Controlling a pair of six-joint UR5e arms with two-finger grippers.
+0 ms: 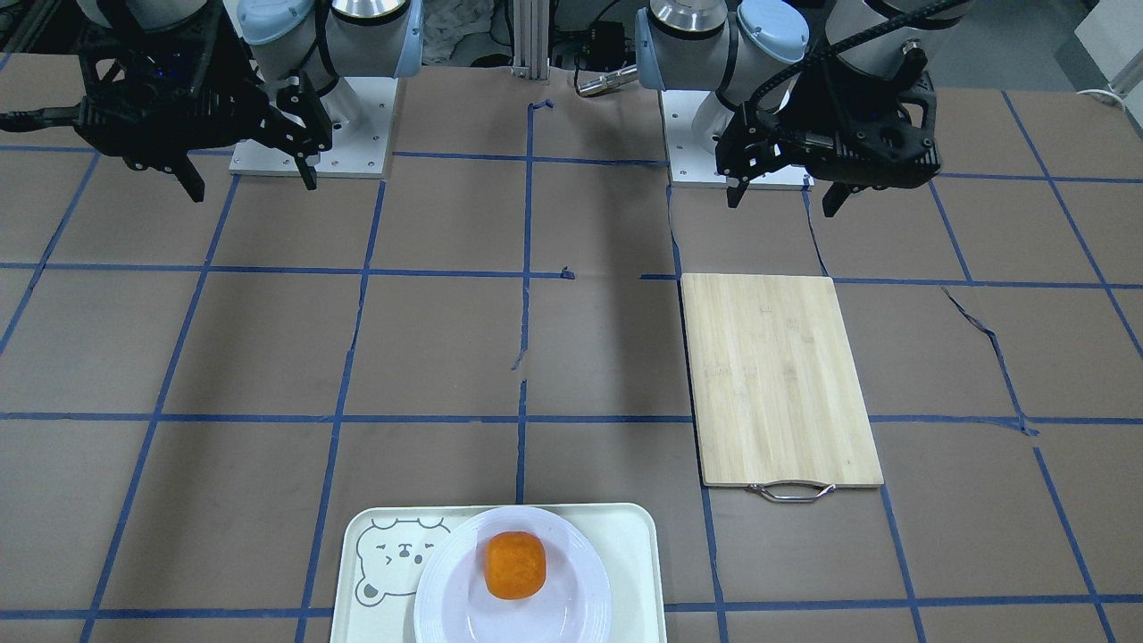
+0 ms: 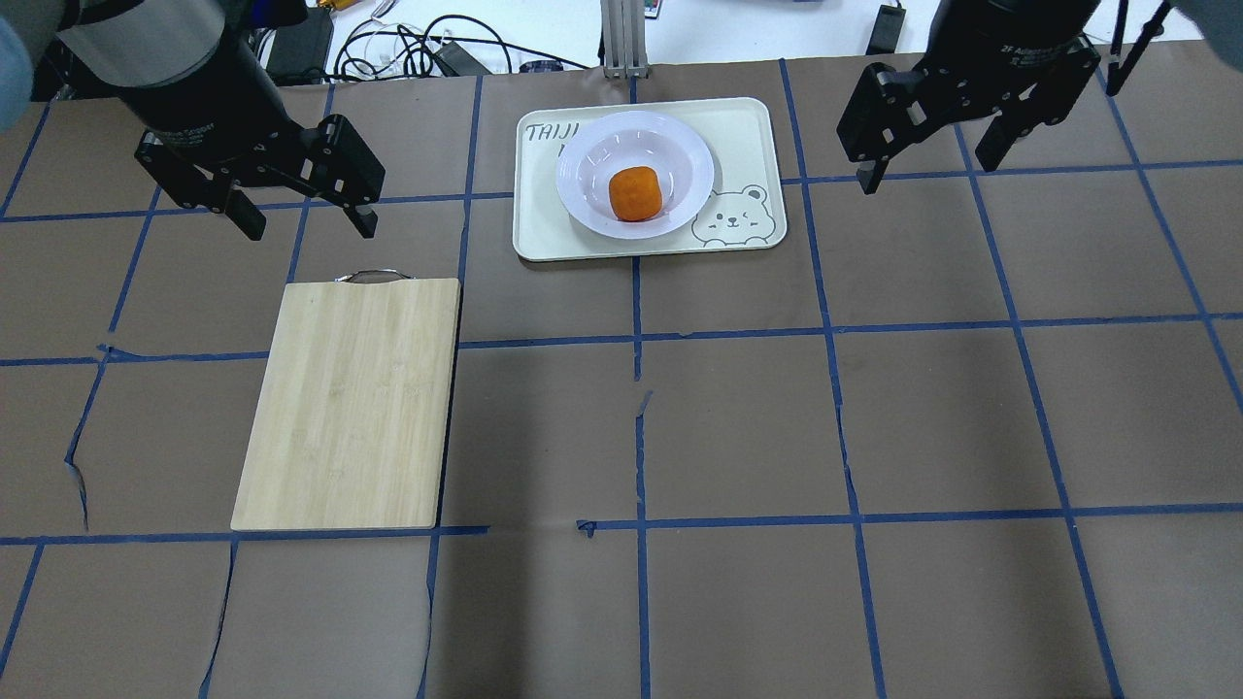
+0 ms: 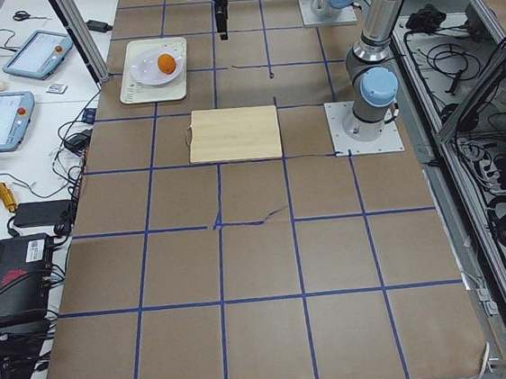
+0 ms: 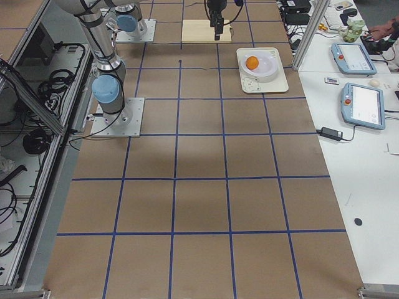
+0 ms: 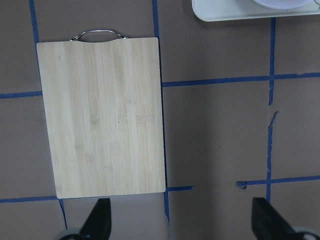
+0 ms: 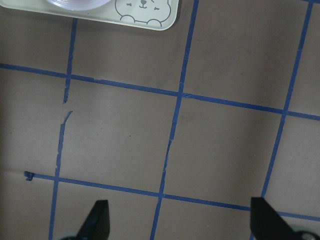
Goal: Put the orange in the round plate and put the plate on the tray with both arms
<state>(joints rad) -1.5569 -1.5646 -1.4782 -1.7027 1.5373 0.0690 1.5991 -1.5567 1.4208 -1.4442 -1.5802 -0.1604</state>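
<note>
Left gripper (image 2: pixel 309 225) and right gripper (image 2: pixel 929 173) spread wide, empty, orange (image 2: pixel 636 192) on round plate (image 2: pixel 583 155), on tray (image 2: pixel 748 126) between them

tray (image 1: pixel 638 558) cropped below, lettering (image 2: pixel 546 133) partly covered

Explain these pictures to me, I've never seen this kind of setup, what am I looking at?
This is a robot with two jointed arms at a brown table taped in blue squares. Six cameras show one moment: one faces the robot, one looks over its shoulders, two stand at the table's ends, one rides each wrist. The left gripper and right gripper are open and hold nothing. The orange lies in the round plate, which sits on the tray. A bamboo cutting board lies apart.
</note>
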